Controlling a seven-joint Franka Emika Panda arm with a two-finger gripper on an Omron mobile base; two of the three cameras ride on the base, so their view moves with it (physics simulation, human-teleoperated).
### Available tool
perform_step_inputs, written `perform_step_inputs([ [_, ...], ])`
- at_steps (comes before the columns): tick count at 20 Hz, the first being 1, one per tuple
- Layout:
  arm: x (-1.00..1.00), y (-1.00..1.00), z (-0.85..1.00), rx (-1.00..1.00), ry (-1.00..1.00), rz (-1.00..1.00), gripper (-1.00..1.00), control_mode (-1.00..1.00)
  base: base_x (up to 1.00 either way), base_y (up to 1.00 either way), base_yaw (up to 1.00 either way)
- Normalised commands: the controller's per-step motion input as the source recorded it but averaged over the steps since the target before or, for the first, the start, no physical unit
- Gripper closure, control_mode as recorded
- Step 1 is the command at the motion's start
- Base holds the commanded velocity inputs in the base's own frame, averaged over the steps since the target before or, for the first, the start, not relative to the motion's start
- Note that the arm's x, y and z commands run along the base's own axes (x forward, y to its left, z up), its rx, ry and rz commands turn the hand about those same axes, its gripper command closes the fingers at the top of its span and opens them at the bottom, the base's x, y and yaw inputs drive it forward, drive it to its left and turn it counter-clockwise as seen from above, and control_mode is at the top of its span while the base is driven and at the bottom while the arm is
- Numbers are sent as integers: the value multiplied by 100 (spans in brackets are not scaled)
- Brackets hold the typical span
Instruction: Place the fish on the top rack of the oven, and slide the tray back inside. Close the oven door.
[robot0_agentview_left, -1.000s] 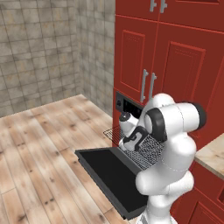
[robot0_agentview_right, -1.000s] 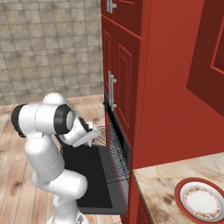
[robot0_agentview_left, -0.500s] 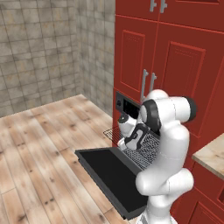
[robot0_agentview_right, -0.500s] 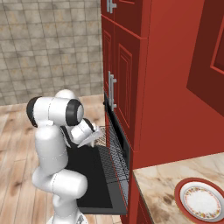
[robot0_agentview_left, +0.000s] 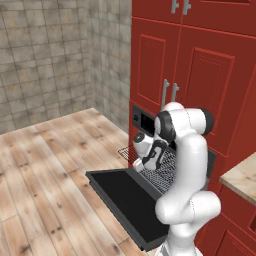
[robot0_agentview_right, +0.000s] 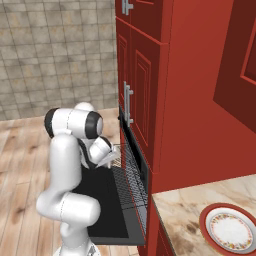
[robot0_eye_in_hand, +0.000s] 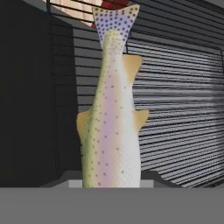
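The fish (robot0_eye_in_hand: 111, 131), pale olive-yellow and speckled, runs up the middle of the hand view with its tail at the top. It hides the fingertips of my gripper (robot0_agentview_left: 149, 161), which is shut on it just above the top rack (robot0_eye_in_hand: 183, 109). This silver wire rack (robot0_agentview_left: 165, 172) is pulled out of the black oven (robot0_agentview_left: 142, 120), above the oven door (robot0_agentview_left: 125, 197), which lies open and flat. In the right base view the fish (robot0_agentview_right: 111, 159) is a pale sliver at the hand, over the rack (robot0_agentview_right: 127, 172) and door (robot0_agentview_right: 102, 205).
Red cabinets (robot0_agentview_left: 200, 65) surround the oven and rise above it. A stone counter (robot0_agentview_right: 185, 215) at the right carries a round white plate with a red rim (robot0_agentview_right: 231, 231). Wooden floor (robot0_agentview_left: 45, 175) stretches left of the open door, and a tiled wall stands behind.
The arm's elbow has swung upright and closer to the oven. The hand with the fish has stayed over the pulled-out rack, sinking slightly.
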Motion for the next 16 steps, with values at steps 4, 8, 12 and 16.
perform_step_inputs([
  [4, 37, 0, -39, 0, 0, -1, 100, -100, 0, 0, 0],
  [8, 35, 0, -39, 0, 0, -1, 100, -100, 0, 0, 0],
  [12, 34, 0, -39, 0, 0, -1, 100, -100, 0, 0, 0],
  [16, 31, -3, -36, 0, 0, -1, 100, -100, 0, 0, 0],
])
